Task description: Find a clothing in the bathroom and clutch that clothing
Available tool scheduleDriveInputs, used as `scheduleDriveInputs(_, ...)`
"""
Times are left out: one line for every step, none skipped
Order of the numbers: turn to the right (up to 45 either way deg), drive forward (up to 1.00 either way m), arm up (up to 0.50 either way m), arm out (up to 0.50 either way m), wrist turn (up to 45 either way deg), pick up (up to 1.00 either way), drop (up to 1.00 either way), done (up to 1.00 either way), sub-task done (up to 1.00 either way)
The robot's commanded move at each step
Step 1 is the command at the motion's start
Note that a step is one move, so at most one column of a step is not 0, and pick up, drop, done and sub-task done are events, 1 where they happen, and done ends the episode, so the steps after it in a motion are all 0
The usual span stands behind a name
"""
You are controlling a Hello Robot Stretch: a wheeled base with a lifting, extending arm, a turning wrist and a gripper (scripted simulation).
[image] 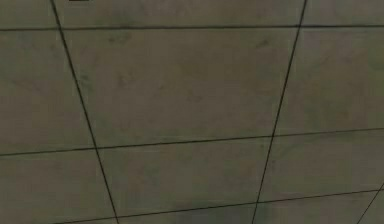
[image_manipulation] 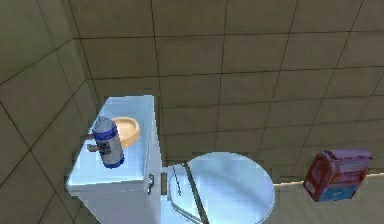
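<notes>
The state of the tool cannot be told. A toilet (image_manipulation: 215,190) stands against a tiled wall (image_manipulation: 250,60), lid down. On its tank top (image_manipulation: 138,160) a blue-white can (image_manipulation: 106,142) stands upright at the picture-left edge, with a round orange dish (image_manipulation: 126,127) just beside it. Near the wall, apart from the toilet, is a pink and blue boxy thing (image_manipulation: 338,175); whether it is the clothing I cannot tell. Ahead are dark tiles (image: 180,90).

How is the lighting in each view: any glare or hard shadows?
Forward view: dim, even light on the grey tiles, no glare or cast shadows. Arm side view: brighter, with a soft sheen on the white toilet lid and tank top.
</notes>
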Motion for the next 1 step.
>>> scheduleDriveInputs(0.0, 0.00, 0.50, 0.00, 0.0, 0.00, 0.00, 0.00, 0.00)
